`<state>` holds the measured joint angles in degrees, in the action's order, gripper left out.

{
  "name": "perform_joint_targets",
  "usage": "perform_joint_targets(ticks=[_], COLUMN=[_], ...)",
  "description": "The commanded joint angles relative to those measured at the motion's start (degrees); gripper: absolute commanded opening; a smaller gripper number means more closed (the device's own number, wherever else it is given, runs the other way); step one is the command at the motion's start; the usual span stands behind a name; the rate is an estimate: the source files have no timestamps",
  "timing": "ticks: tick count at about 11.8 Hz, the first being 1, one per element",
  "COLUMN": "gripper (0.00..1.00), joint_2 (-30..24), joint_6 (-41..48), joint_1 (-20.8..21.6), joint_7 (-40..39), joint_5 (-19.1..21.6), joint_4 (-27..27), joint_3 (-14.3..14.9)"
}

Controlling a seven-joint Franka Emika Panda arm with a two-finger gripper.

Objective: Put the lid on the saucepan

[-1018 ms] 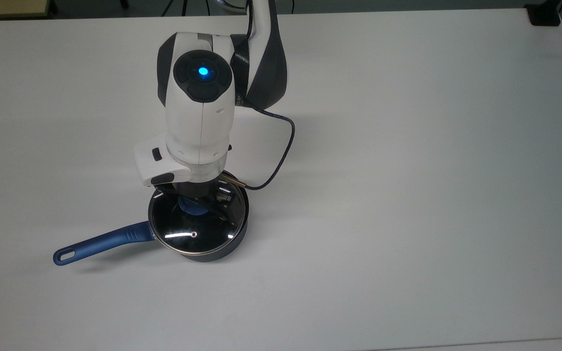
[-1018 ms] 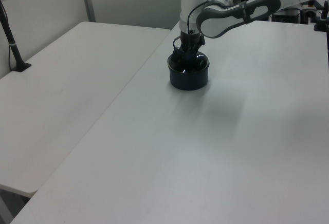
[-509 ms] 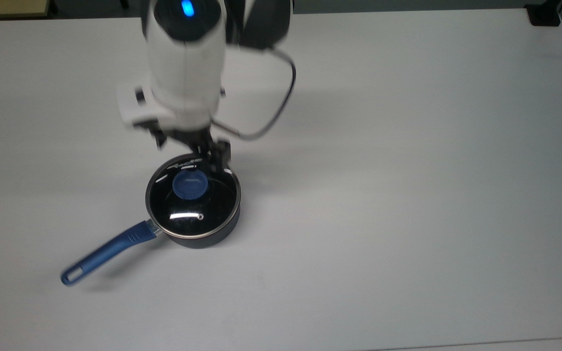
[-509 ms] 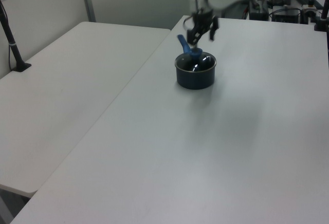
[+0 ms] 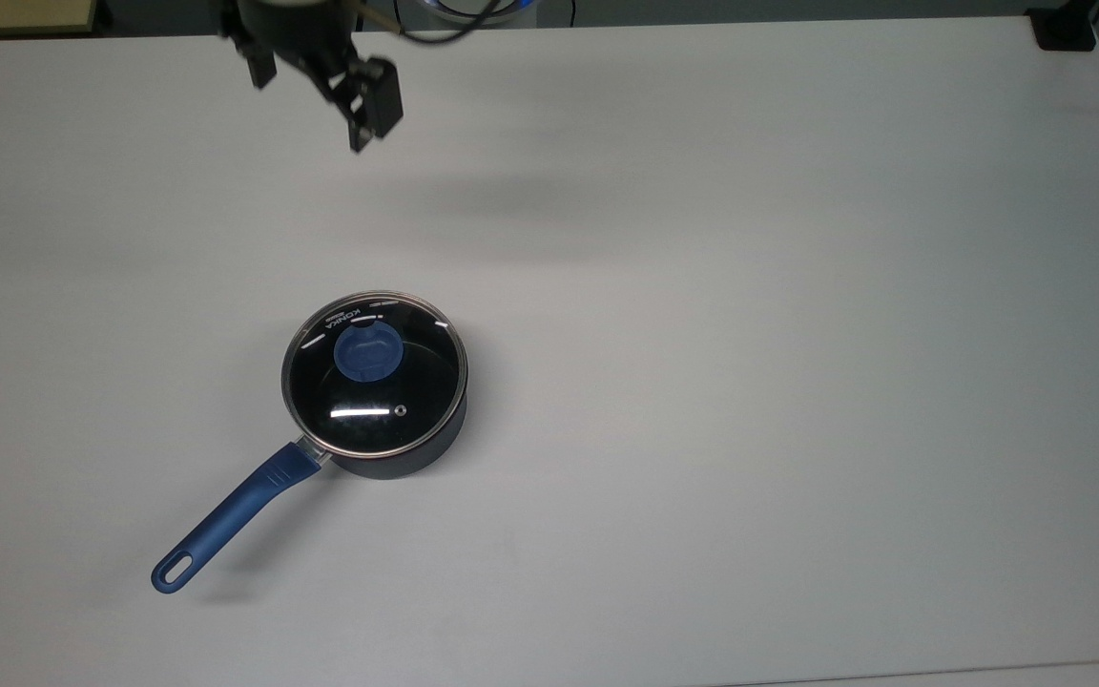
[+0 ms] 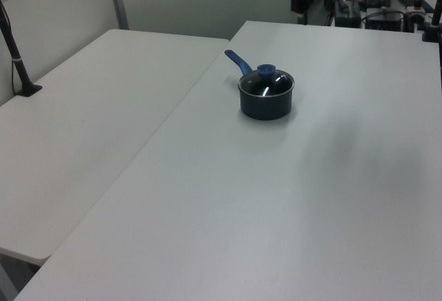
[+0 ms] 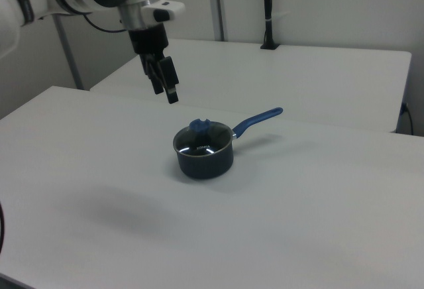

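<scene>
One lid sits seated on the pan, mid-table. We read the placing step as done. Gripper hangs empty, well apart and above, fingers parted. We judge nothing remains but parking the arm.

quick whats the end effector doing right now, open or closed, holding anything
End effector: open, holding nothing, raised clear of the pan; the lid sits on the pan.
</scene>
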<state>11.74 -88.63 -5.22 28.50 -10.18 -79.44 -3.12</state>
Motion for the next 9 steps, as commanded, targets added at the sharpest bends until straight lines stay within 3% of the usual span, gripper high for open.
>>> perform_joint_targets(ticks=[1,4,9], gripper=[1.00,1.00,1.00], joint_2=[-11.36,-14.11,-14.72], joint_6=[-0.84,-4.42,-8.66], joint_1=[0.03,0.12,0.21], joint_7=[-12.97,-25.65,-30.53], joint_5=[1.39,3.50,3.59], joint_4=[-11.42,-14.86,-16.10], joint_3=[0.48,0.92,0.92])
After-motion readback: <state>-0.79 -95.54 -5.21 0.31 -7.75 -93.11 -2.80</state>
